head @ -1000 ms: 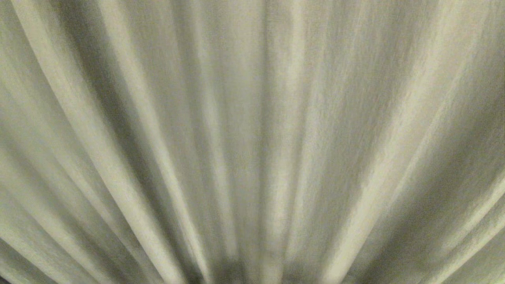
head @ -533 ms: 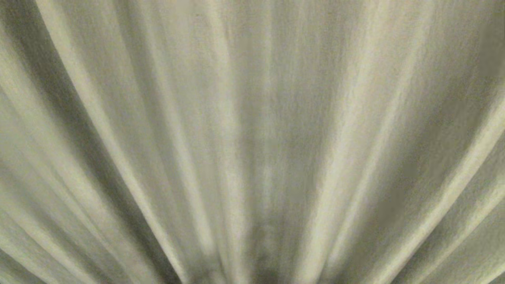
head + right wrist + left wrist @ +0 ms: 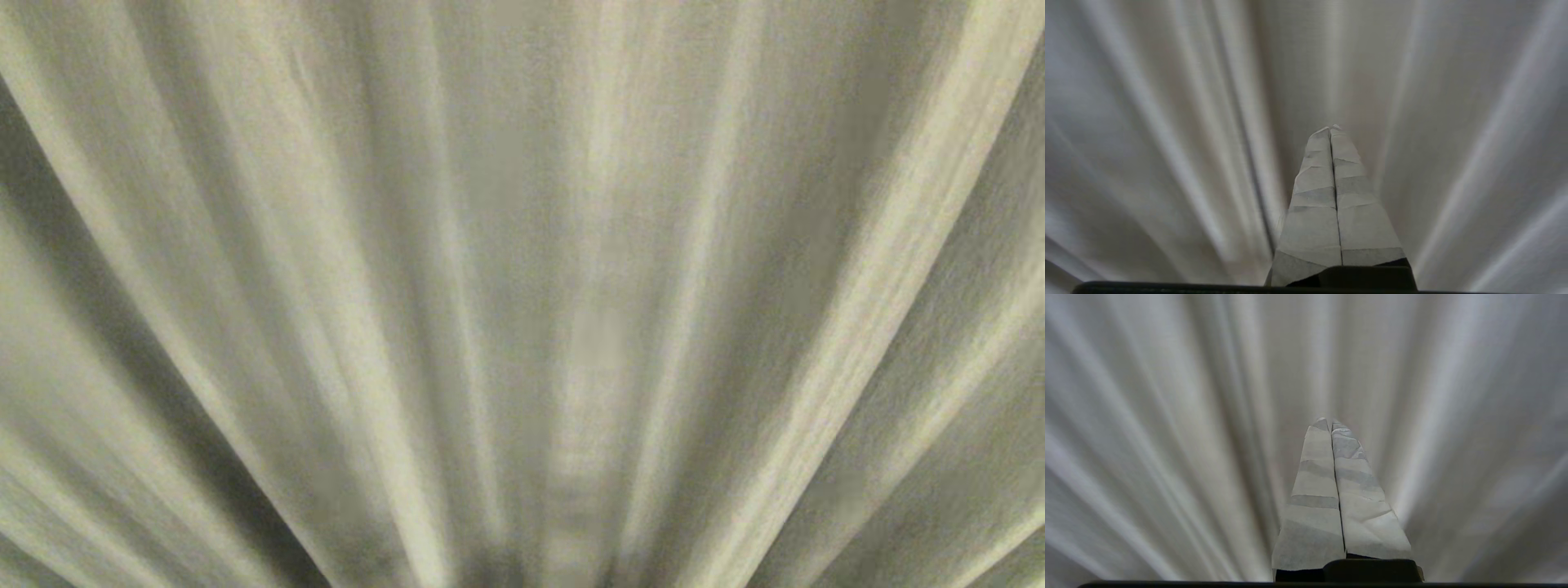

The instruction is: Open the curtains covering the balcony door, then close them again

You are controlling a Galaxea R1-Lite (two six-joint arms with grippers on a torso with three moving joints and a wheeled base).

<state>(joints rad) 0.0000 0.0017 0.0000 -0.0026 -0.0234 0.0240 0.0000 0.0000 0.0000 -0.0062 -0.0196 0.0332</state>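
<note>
While pressed shut, both pincers [image 3: 1329,424] [image 3: 1331,129] before pleated curtains [image 3: 522,245].

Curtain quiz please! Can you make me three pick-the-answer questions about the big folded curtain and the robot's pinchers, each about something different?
1. What fills the head view?
A. pleated cream-beige fabric curtain
B. a glass door
C. a wooden floor

2. How many taped fingers show on the left gripper in its wrist view?
A. one
B. two
C. four

3. How do the right gripper's fingers stand?
A. wide open
B. clamped on cloth
C. pressed together, empty

Answers: 1 A, the pleated cream-beige fabric curtain covers the whole view. 2 B, the left gripper shows two pale taped fingers side by side. 3 C, the right gripper has its fingers touching, nothing between them.
</note>
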